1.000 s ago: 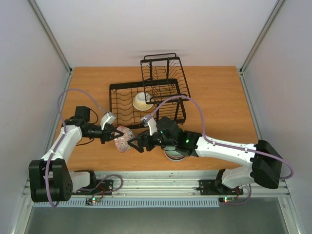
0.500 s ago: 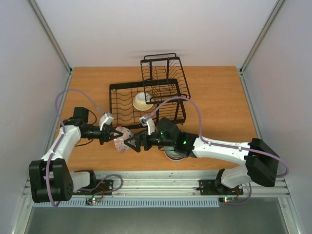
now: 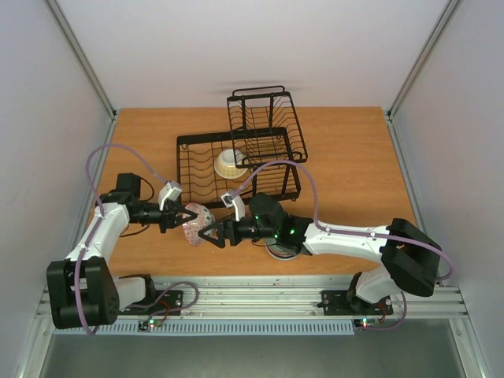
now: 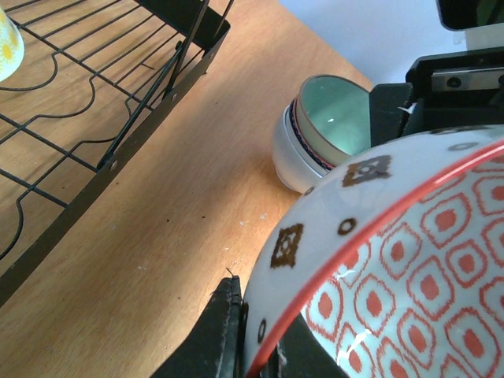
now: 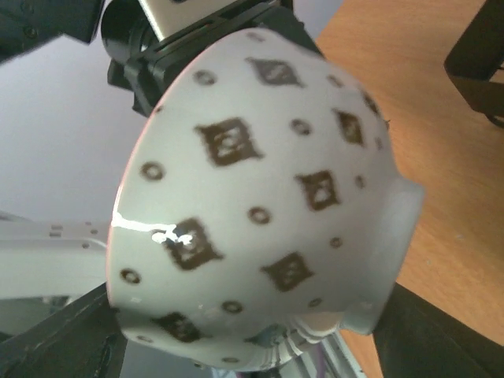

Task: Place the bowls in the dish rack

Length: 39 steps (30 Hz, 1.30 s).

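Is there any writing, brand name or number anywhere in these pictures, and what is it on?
None: no word, number or brand mark can be read in any view.
The patterned bowl carries only squares and rings, not writing.
The dish rack shows no label.

Clearances about the jaws. The bowl (image 3: 197, 224), pinched at its rim by the left gripper (image 3: 189, 214), fills the span between the spread fingers of the right gripper (image 3: 209, 233); neither has room straight ahead. Beyond the left jaws, a strip of bare table (image 4: 197, 197) runs between the rack (image 4: 138, 134) wall on one side and a stack (image 4: 315, 134) of bowls just past the held bowl. A cream bowl (image 3: 230, 163) occupies the rack's middle slots
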Tool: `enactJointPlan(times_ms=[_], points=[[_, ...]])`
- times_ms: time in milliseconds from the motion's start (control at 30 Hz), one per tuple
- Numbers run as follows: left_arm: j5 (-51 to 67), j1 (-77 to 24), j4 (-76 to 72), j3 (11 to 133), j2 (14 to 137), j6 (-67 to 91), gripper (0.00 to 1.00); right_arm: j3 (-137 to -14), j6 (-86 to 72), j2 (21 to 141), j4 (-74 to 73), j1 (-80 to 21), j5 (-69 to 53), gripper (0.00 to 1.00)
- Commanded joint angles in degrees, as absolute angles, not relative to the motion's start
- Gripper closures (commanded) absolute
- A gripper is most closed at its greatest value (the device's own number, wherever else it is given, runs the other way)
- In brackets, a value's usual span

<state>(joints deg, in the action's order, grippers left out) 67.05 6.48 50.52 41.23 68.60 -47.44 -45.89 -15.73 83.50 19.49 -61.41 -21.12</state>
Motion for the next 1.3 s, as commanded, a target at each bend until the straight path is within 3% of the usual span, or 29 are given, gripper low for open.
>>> enactJointPlan(times_ms=[0,433,533,600,700,967,1167,1267], points=[[70.97,6.86,50.54,42.63,67.41,-48.23,1.0,-45.8,-16.7,84.08,24.57,-61.7,-24.21,0.25],[70.92,6.9,50.51,42.4,66.86,-48.25,0.99,-48.05,-14.14,84.85,21.9,-61.79,-25.06,0.98],[69.17,6.86,46.16,41.15,65.53,-45.08,0.82,-52.41,-9.62,84.04,10.65,-62.99,-20.02,0.99],[65.85,6.9,39.44,39.4,63.71,-40.69,0.56,-57.22,-4.63,83.77,-0.14,-65.47,-12.39,0.99],[60.28,6.9,29.8,36.1,59.61,-31.81,0.4,-63.23,1.4,84.75,-11.36,-67.67,-4.83,0.99],[43.2,8.32,16.4,33.59,58.86,-17.96,0.3,-84.05,12.63,96.79,-33.45,-67.76,16.31,0.99],[26.9,12.58,7.31,32.01,58.59,-9.6,0.28,-98.98,21.5,108.37,-39.16,-67.28,24.67,0.99],[24.89,15.11,5.92,32.04,59.01,-6.88,0.27,-106.3,24.77,114.84,-40.97,-66.21,27.6,0.99]])
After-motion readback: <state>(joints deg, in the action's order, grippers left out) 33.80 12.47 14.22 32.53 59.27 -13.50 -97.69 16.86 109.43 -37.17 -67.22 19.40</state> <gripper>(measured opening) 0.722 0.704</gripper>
